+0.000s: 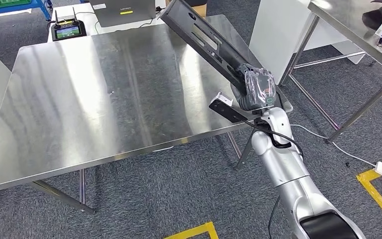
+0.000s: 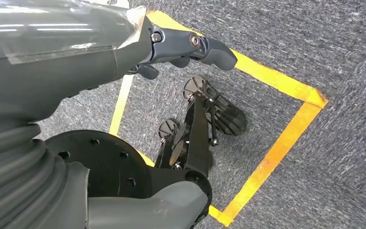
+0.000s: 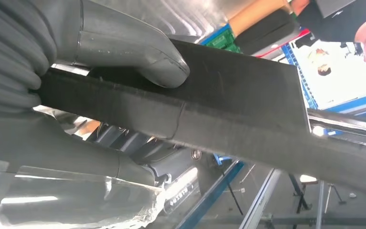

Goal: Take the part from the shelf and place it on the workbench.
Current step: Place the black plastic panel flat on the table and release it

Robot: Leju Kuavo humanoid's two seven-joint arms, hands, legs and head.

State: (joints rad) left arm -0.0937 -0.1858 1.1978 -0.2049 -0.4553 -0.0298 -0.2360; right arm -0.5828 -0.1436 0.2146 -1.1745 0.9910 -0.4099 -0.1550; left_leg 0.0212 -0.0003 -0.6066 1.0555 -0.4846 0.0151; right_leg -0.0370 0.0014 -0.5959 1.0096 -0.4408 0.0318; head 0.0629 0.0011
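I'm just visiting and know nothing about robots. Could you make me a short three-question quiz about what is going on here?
1. True or false: the right hand holds the long dark part.
2. Multiple choice: the part is
A) lying flat on the workbench
B) tilted, above the workbench's right edge
C) on the carpet
3. Short answer: the left hand hangs over carpet; what marks the floor below it?

Key:
1. True; the thumb presses on the part.
2. B.
3. Yellow tape lines.
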